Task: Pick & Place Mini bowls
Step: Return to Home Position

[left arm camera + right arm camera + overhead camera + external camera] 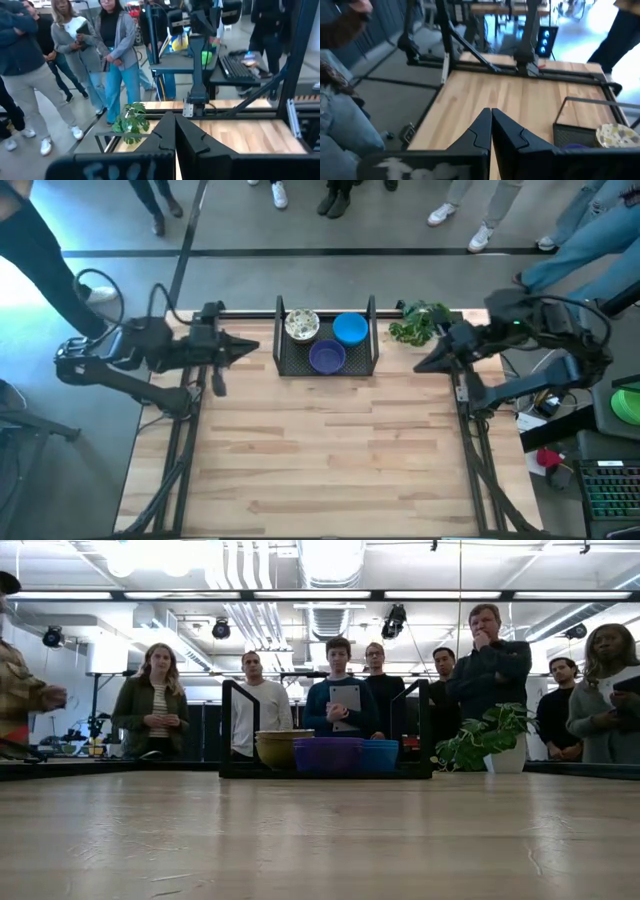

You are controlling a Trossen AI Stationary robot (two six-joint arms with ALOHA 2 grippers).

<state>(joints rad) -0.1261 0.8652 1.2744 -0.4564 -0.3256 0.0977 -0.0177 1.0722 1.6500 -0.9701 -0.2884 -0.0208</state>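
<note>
Mini bowls [327,754] sit in the black mesh tray [283,352] at the far middle of the table [320,460]: the cream speckled bowl [301,325] far left, the blue bowl [350,328] far right, the purple bowl [327,357] nearer, between them. The left gripper [257,345] hangs just left of the tray, fingers pressed together and empty. The right gripper [419,366], likewise closed and empty, hangs right of the tray, near the leafy plant [418,323].

Between left pincer [257,346] and right pincer [418,367], one blue bowl [350,328], one purple bowl [327,357], one speckled white bowl [302,325] and one tray [288,363] are counted; near the right pincer, one plant [418,322].
</note>
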